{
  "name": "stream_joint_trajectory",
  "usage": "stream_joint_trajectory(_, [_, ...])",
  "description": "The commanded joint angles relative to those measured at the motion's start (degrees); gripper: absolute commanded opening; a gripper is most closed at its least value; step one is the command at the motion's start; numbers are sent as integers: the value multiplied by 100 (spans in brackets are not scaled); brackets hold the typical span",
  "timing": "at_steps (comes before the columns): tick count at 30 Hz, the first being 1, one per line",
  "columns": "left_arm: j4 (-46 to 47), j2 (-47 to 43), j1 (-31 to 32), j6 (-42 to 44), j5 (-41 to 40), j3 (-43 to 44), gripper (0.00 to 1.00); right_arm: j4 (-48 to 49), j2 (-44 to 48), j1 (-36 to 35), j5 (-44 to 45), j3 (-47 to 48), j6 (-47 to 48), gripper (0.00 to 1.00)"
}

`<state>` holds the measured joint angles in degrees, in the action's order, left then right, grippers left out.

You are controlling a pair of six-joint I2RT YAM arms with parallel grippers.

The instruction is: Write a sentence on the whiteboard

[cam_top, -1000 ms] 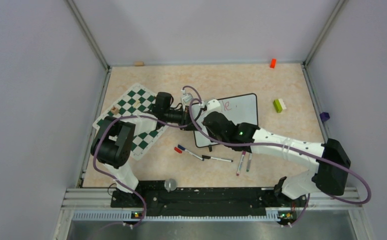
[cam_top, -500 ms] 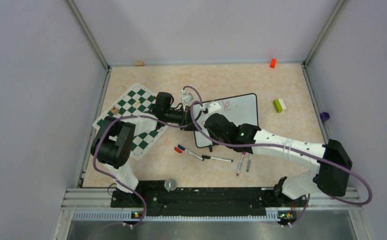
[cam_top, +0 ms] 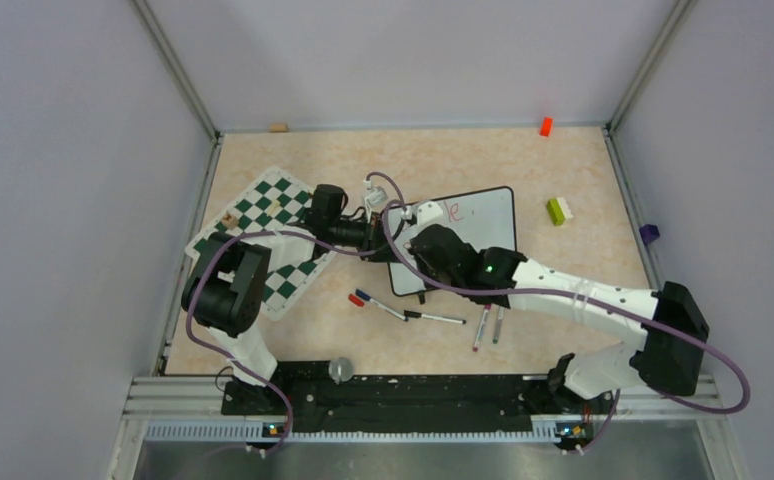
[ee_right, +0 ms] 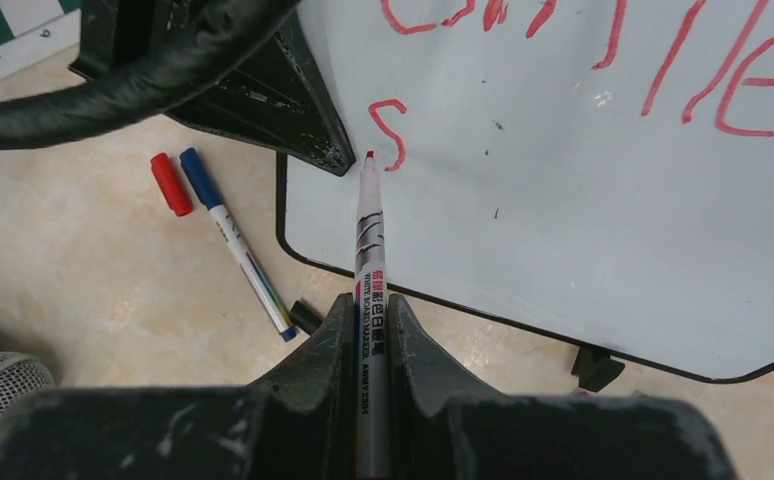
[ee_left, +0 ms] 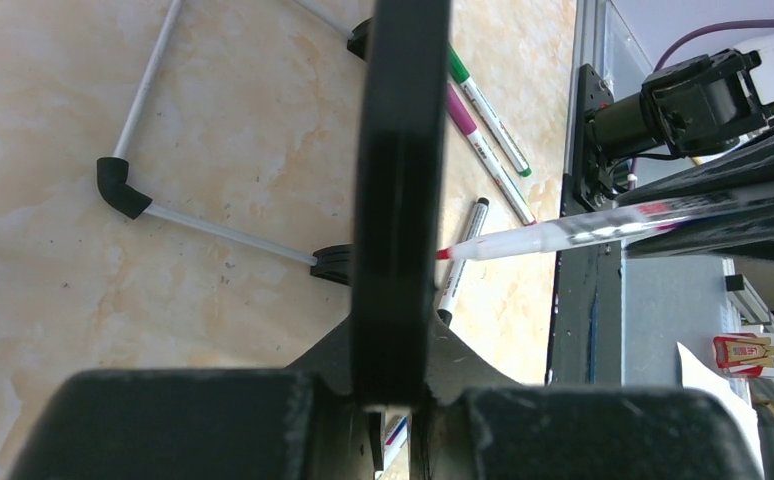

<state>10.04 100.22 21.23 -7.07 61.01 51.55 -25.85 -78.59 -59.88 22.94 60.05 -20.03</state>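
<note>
My left gripper (ee_left: pixel 398 390) clamps the whiteboard (ee_right: pixel 583 230) mid-table, right of the chess mat (cam_top: pixel 263 205). My right gripper (ee_right: pixel 371 330) pinches the red marker (ee_right: pixel 369 240), tip beside the sentence (ee_right: pixel 388 102). Pressing too hard could tilt the board and skew strokes.

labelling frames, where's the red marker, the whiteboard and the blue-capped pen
red marker (ee_right: pixel 370 255): right wrist view, on its barrel
whiteboard (ee_right: pixel 583 230): right wrist view, bare white face
blue-capped pen (ee_right: pixel 235 240): right wrist view, on its white barrel

Left tool (ee_left: pixel 395 388) and right tool (ee_right: pixel 370 312), both clamped.
</note>
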Motion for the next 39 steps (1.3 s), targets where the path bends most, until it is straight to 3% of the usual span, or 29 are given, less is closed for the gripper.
stream_joint_trajectory(1, [-297,-81,50,123,-601,86,0,400,658,77,194,-10,58,0])
stream_joint_trajectory(8, [-292,-73,51,118,-605,95,0,364,714,434,17,-13,96,0])
stream_joint_trajectory(21, [-310,-71,57,134,-621,92,0,288,367,459,-180,98,217,0])
stream_joint_trajectory(39, [-353,-75,61,162,-643,100,0,28,2,474,265,149,117,0])
